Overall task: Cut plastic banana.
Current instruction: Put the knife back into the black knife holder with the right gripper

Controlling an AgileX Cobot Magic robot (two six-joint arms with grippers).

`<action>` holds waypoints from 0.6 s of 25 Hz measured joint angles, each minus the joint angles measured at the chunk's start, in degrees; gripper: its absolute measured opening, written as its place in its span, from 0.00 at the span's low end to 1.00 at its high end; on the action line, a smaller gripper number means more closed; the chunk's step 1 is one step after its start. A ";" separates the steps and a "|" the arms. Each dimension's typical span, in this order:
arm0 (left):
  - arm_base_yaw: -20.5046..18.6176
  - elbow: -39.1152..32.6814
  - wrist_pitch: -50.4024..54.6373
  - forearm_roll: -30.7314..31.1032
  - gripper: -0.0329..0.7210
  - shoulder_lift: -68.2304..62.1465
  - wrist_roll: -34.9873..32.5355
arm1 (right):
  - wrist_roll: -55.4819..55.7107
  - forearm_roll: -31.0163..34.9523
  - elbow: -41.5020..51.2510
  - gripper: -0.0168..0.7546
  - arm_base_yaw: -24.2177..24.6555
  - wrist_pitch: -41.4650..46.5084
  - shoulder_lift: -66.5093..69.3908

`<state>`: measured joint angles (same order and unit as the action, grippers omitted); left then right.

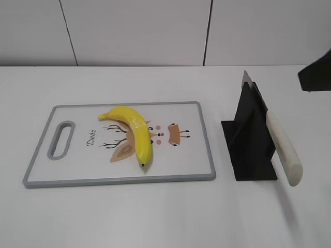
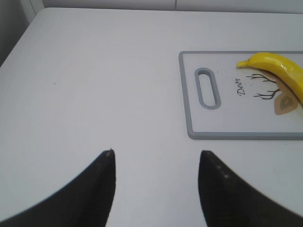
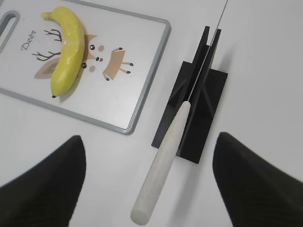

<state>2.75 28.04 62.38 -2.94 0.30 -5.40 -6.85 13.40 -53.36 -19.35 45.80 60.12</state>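
The plastic banana [image 1: 135, 133] is glossy yellow and lies on a white cutting board [image 1: 83, 173] with a grey rim and a deer drawing. It also shows in the left wrist view [image 2: 279, 68] and the right wrist view [image 3: 67, 54]. A knife with a white handle [image 1: 283, 144] stands in a black holder [image 1: 251, 150] right of the board. My right gripper [image 3: 149, 142] is open above the knife handle [image 3: 163, 163], not touching it. My left gripper [image 2: 156, 156] is open and empty over bare table, left of the board [image 2: 189, 94].
The board's handle slot [image 1: 61, 139] is at its left end. A dark part of the right arm [image 1: 316, 72] shows at the right edge of the exterior view. A tiled wall stands behind the white table [image 1: 165, 217].
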 joint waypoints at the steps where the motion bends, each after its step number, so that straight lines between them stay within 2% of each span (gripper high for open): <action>1: 0.00 0.00 0.00 0.00 0.73 0.00 0.00 | -1.09 0.00 0.00 0.85 0.00 0.99 -1.65; 6: 0.00 0.00 0.00 0.00 0.73 0.00 0.04 | -4.21 0.04 2.11 0.82 0.00 4.67 -8.91; 15: 0.00 0.00 0.00 0.00 0.73 0.00 0.04 | -6.61 0.04 14.80 0.79 0.00 5.87 -23.08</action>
<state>2.75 28.04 62.38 -2.94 0.30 -5.37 -13.46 13.45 -38.56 -19.35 51.67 37.04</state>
